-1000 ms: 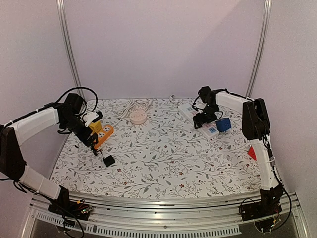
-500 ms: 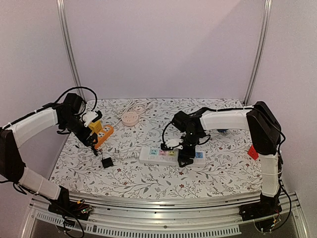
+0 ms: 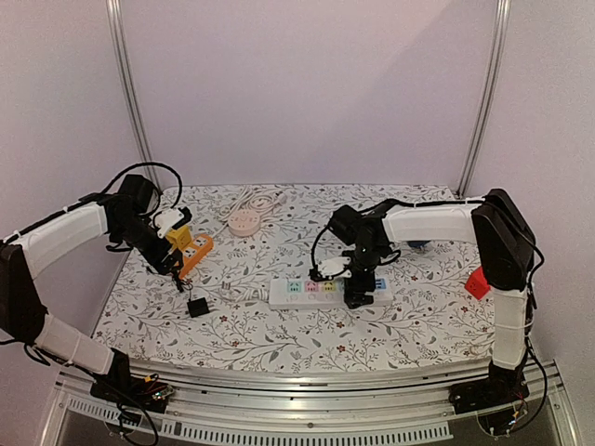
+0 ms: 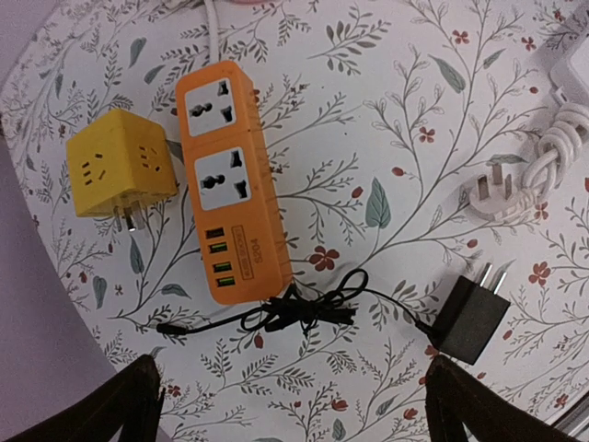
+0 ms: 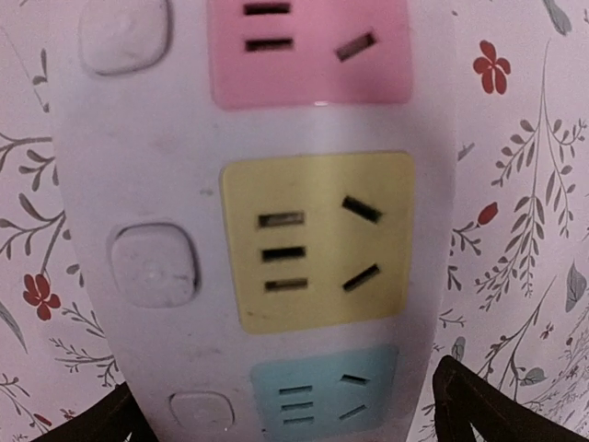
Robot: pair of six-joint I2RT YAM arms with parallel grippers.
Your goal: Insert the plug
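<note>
A white power strip with pink, yellow and blue sockets lies mid-table. My right gripper stands over its right end. In the right wrist view its fingers stand wide apart around the strip, so the gripper is open. The strip's white plug and bundled cord lie to its left. A black adapter plug with a thin black cable lies on the left. My left gripper hovers open and empty by the orange power strip, and shows in its own view.
A yellow cube adapter sits beside the orange strip. A round pale pink socket hub with its cord lies at the back. A blue object sits behind my right arm. The adapter also shows in the left wrist view.
My right gripper brought the white power strip from the back right to mid-table, then shifted it slightly right. The black adapter sits a little lower left. The left arm held still.
</note>
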